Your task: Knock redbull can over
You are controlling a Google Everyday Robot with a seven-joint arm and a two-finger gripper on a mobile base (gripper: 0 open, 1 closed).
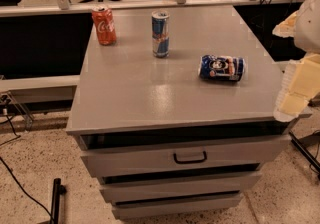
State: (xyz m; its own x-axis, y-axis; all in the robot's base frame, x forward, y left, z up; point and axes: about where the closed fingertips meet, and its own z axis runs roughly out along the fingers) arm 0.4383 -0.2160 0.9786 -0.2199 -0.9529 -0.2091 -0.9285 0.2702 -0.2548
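The redbull can (160,33) is a slim blue-and-silver can with a silver top. It stands upright on the grey cabinet top (150,93), toward the back and near the middle. My gripper (296,88), white and cream coloured, comes in at the right edge of the view, over the cabinet's right front corner. It is well to the right of the redbull can and nearer the camera, and does not touch it.
A red Coca-Cola can (104,25) stands upright at the back left. A wider dark-blue can (222,68) with a white and red label lies on its side at the right, between the gripper and the redbull can. Below the top are drawers (190,157). Office chairs stand behind.
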